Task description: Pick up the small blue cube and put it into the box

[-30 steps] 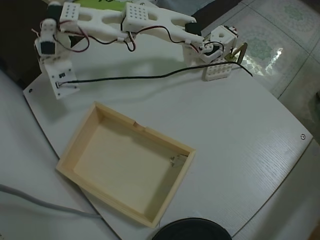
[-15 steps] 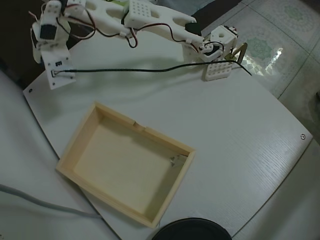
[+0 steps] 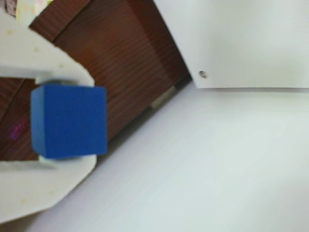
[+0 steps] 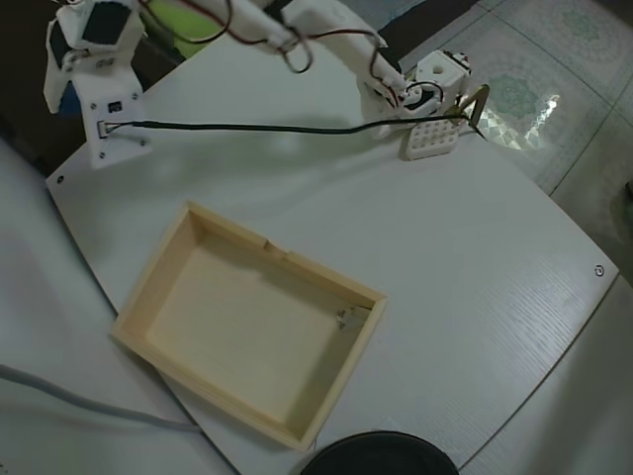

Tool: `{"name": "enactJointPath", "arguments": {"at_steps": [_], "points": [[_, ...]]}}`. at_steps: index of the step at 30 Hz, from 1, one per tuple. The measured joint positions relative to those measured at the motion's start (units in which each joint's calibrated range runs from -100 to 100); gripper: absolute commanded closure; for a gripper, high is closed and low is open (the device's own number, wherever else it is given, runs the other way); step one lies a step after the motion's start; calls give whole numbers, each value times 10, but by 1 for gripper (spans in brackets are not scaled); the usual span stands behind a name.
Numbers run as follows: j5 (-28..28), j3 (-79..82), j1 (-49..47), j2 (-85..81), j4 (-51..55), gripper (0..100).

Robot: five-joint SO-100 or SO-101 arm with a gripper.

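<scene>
In the wrist view the small blue cube sits clamped between my two white fingers, one above it and one below. My gripper is shut on it. In the overhead view the gripper hangs at the far left corner of the white table, out over its edge, and only a sliver of the blue cube shows. The pale wooden box lies empty at the near left of the table, well away from the gripper.
A white perforated block stands by the arm's base at the back right. A black cable runs across the back of the table. A dark round object sits at the front edge. The table's corner screw and dark brown wood show beneath the gripper.
</scene>
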Motion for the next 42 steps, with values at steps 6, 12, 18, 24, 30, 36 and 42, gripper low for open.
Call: {"name": "enactJointPath", "arguments": {"at_steps": [6, 12, 18, 24, 30, 36, 42], "points": [[-16, 200, -51, -140, 0, 93], [-17, 355, -105, -253, 0, 93], [-17, 441, -190, -330, 0, 93], [-17, 516, -312, -378, 0, 93], [-17, 554, -371, -379, -6, 93], [-17, 580, -368, -345, -38, 93], [-17, 580, -374, -293, -67, 87]]}}
